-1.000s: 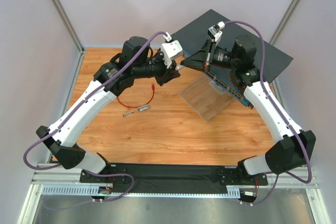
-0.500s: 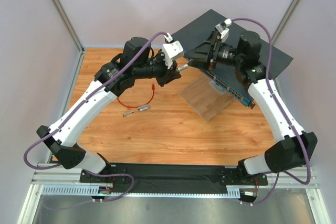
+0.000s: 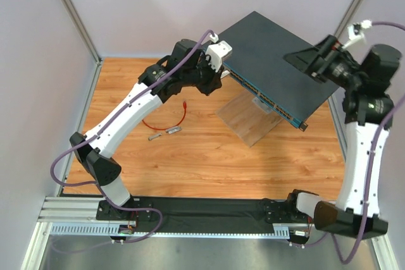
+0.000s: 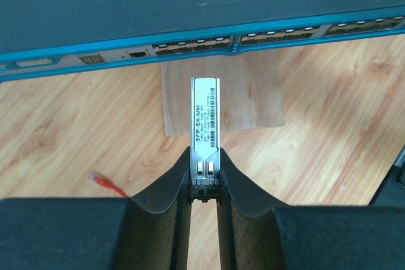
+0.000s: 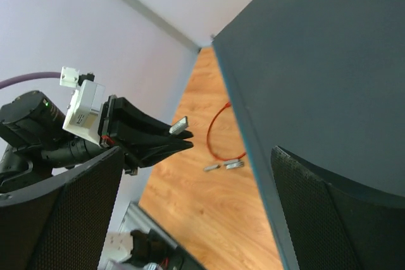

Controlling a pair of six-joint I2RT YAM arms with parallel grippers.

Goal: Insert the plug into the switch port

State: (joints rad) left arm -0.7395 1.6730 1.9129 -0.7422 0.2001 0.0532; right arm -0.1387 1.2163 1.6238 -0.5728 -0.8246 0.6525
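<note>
Wooden table (image 3: 190,162), grey walls; switch box (image 3: 278,42) propped at one o'clock, ports (image 4: 190,45) along its front. Left gripper (image 4: 205,153) clamped on a metal module (image 4: 205,105), right gripper (image 3: 307,62) spread wide. Red plug (image 4: 100,180) loose on table, eight o'clock of left gripper.

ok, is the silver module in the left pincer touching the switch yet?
Apart. Left wrist view: the silver module, clamped in the left pincer, ends short of the front face of the switch; a clear gap shows between its tip and the ports.

table (image 3: 209,162): wood | lying on it: red cable (image 3: 185,116) with plug (image 4: 104,183), two grey stubs (image 3: 163,133) | apparently a clear stand (image 3: 250,121)
</note>
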